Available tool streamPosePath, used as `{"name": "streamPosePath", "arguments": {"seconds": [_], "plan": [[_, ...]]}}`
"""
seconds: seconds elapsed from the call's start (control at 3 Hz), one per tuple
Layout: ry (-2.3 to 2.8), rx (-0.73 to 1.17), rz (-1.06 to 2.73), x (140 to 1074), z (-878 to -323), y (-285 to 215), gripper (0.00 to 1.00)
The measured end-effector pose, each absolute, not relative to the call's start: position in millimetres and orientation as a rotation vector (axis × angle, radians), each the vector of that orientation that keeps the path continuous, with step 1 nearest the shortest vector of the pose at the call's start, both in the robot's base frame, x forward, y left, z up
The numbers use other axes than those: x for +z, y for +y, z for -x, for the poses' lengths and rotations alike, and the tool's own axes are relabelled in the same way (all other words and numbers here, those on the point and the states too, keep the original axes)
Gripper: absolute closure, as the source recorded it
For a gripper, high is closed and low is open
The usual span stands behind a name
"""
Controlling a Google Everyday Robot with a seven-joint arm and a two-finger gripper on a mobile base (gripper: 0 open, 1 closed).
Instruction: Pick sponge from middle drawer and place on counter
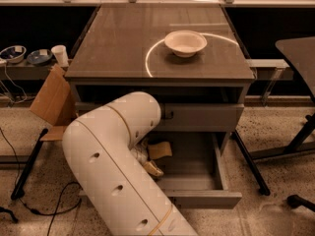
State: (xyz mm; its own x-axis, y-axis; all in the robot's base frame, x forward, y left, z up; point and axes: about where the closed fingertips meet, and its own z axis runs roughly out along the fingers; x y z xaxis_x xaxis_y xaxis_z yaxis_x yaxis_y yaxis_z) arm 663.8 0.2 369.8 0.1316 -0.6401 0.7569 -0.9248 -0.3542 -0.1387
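The middle drawer [197, 198] is pulled open below the shut drawer front. A small pale tan-yellow sponge [160, 150] lies flat on its floor, toward the back left. My white arm comes in from the lower left and bends down into the drawer. My gripper [149, 165] is low inside the drawer's left part, just in front of and left of the sponge, and the arm hides most of it. The counter [123, 43] is the glossy grey-brown top above, with a curved light reflection.
A white bowl [185, 43] stands on the counter right of centre. Brown cardboard [51, 102] leans against the cabinet's left side. A white cup [60, 55] and bowls sit on a low shelf at left. Dark table legs [251, 163] stand to the right, and cables lie on the floor at left.
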Motion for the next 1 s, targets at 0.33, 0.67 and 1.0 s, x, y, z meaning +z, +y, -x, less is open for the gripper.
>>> {"name": "streamPosePath", "arguments": {"seconds": [0.33, 0.67, 1.0], "plan": [[-1.495, 1.079, -2.051, 364.6, -671.0, 1.7, 0.0], [-1.48, 1.081, -2.043, 360.9, -676.3, 1.3, 0.0], [-1.453, 1.088, -2.024, 355.3, -681.4, -3.8, 0.04]]}}
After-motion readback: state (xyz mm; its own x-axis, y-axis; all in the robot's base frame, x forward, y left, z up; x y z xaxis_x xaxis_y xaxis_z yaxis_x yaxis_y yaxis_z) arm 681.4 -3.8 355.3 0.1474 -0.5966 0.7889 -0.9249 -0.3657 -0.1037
